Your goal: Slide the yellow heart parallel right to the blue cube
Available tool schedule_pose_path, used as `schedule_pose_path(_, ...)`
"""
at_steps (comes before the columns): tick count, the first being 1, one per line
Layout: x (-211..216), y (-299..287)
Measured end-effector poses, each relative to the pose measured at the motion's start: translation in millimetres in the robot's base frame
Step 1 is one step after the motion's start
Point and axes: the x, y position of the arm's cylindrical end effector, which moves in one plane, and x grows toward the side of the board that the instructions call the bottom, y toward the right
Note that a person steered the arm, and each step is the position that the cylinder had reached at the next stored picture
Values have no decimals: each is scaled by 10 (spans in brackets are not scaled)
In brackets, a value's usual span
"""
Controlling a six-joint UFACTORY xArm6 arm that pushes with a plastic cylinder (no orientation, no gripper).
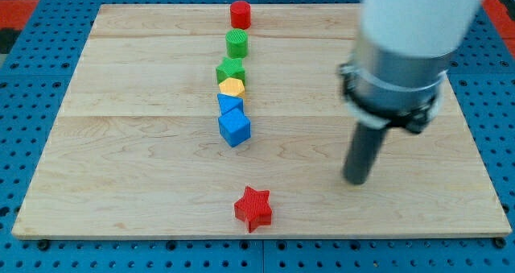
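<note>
A pale wooden table [121,144] on blue pegboard carries a central column of blocks. The yellow hexagon block [232,86] touches the blue cube [234,128] stack's far side. My tip [355,179], a bare rod with no pincer, is in motion to the right of the board's middle.

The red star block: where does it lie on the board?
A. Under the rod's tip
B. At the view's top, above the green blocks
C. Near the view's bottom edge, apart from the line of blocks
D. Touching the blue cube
C: the red star lies alone near the board's bottom edge, well below the blue cube and left of my tip.

Arm [410,31] blurred and cut off at view's top, yellow block [232,86] shape hexagonal
</note>
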Motion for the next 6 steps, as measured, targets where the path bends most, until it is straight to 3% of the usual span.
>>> schedule_pose_path(1,-770,620)
schedule_pose_path(3,-1556,1188)
schedule_pose_path(4,-1518,892)
schedule_pose_path(6,-941,109)
